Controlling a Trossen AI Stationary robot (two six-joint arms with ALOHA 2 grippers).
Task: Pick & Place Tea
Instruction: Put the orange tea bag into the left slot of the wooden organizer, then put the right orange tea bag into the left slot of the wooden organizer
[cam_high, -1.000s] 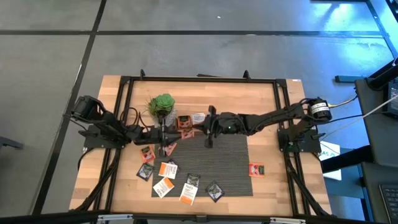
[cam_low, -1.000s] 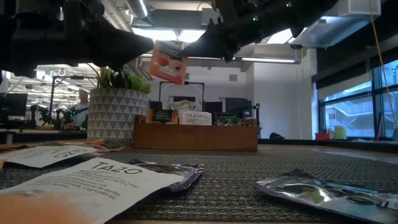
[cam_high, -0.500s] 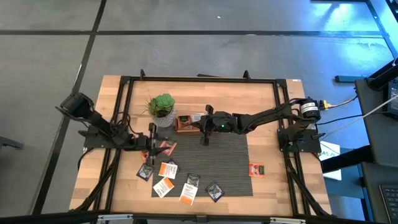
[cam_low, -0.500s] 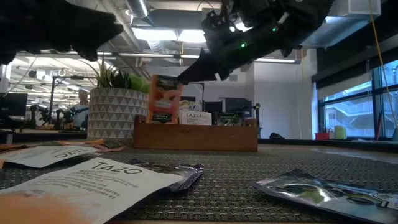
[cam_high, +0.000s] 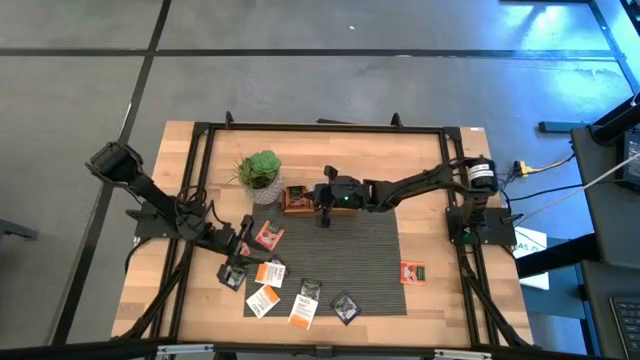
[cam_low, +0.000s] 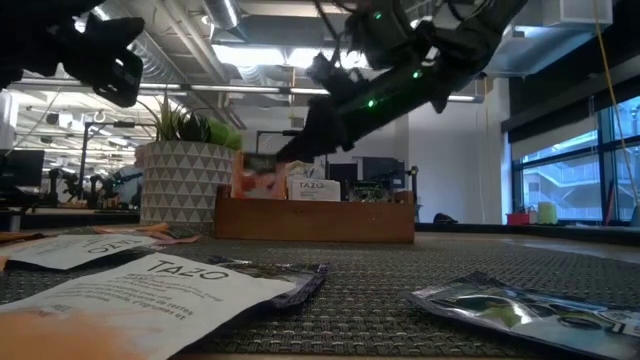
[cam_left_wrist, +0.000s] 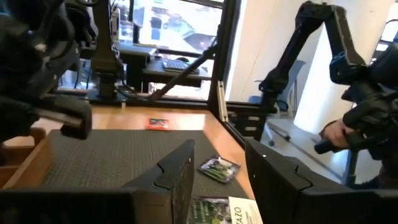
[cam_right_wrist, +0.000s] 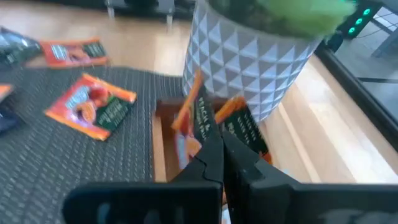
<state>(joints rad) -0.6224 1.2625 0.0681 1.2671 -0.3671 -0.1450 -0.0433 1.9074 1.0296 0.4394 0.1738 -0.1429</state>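
My right gripper (cam_high: 299, 197) (cam_right_wrist: 215, 144) is over the left compartment of the brown wooden tray (cam_high: 312, 199) (cam_low: 315, 219), shut on an orange-red tea sachet (cam_right_wrist: 194, 115) (cam_low: 257, 178). The tray stands beside the potted plant (cam_high: 260, 170) (cam_right_wrist: 249, 62). More tea sachets stand in the tray (cam_low: 313, 188). Several others lie on the dark mat: an orange-red one (cam_high: 265, 237) (cam_right_wrist: 90, 107) and a cluster near the front (cam_high: 268, 295). My left gripper (cam_high: 240, 252) (cam_left_wrist: 217, 168) is open over the mat's left edge with nothing between its fingers. My right gripper pinches the orange-red sachet by one end (cam_right_wrist: 202, 138) between its two fingers. The fingers slant down from the table's right. The sachet stands on edge ahead of the fingertips. Its lower part is behind the tray's front wall (cam_low: 250, 205) in the left compartment.
The plant's pot (cam_low: 185, 180) stands close against the tray's left end. A lone orange-red sachet (cam_high: 412, 272) lies on the bare wood just past the mat's right edge. Black frame rails (cam_high: 200, 140) run round the wooden table. The mat's middle (cam_high: 360, 250) is bare.
My right gripper has moved down and toward the table's left with the orange-red sachet, from high above the mat into the tray's left compartment. My left gripper has drawn back from the tray toward the table's left and near edge.
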